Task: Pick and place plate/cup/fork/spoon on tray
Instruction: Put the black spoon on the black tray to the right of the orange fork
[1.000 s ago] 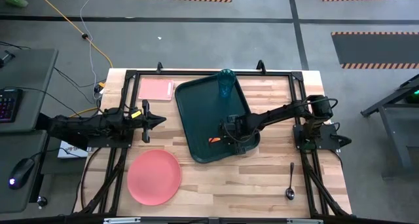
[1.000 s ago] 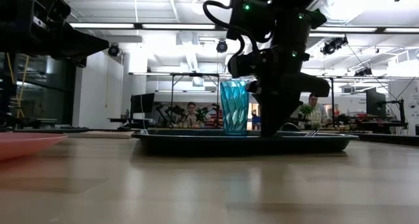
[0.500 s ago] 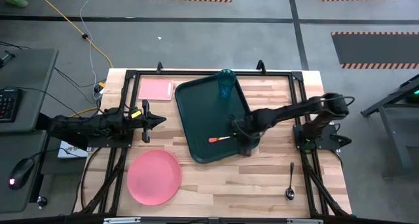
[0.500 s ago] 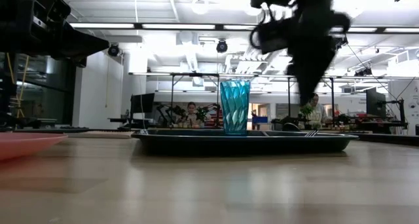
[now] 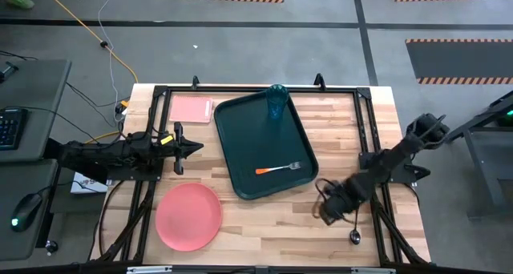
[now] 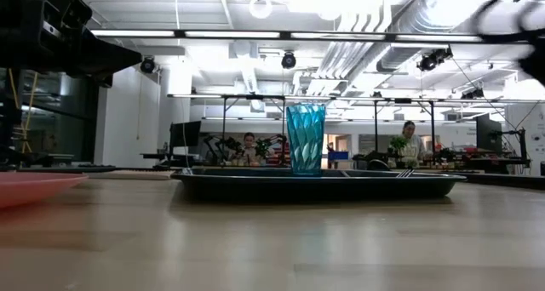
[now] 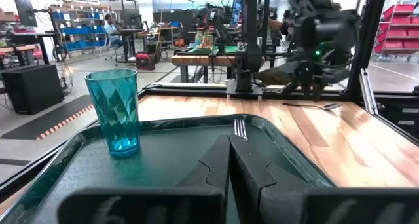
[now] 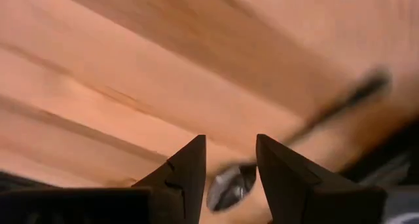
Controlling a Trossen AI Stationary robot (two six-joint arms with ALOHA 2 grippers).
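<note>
The dark green tray [image 5: 255, 138] lies mid-table. The teal cup [image 5: 276, 102] stands upright at its far edge; it also shows in the low view [image 6: 305, 139]. The orange-handled fork [image 5: 277, 169] lies flat near the tray's near right corner. The pink plate [image 5: 188, 215] lies flat on the table, near left. The dark spoon [image 5: 356, 222] lies on the table, near right. My right gripper [image 5: 327, 208] is open and empty, over the table just left of the spoon, whose bowl [image 8: 229, 185] shows between its fingers. My left gripper [image 5: 195, 148] is shut and empty, left of the tray.
A flat pink rectangle [image 5: 191, 110] lies at the far left of the table. A black frame [image 5: 240, 90] runs round the table's edges. Bare wood lies between the plate and the spoon. People sit far back in the room.
My right gripper has risen off the tray and gone toward the table's near right, toward the spoon. The fork stays behind, lying flat on the tray. My left arm has kept still.
</note>
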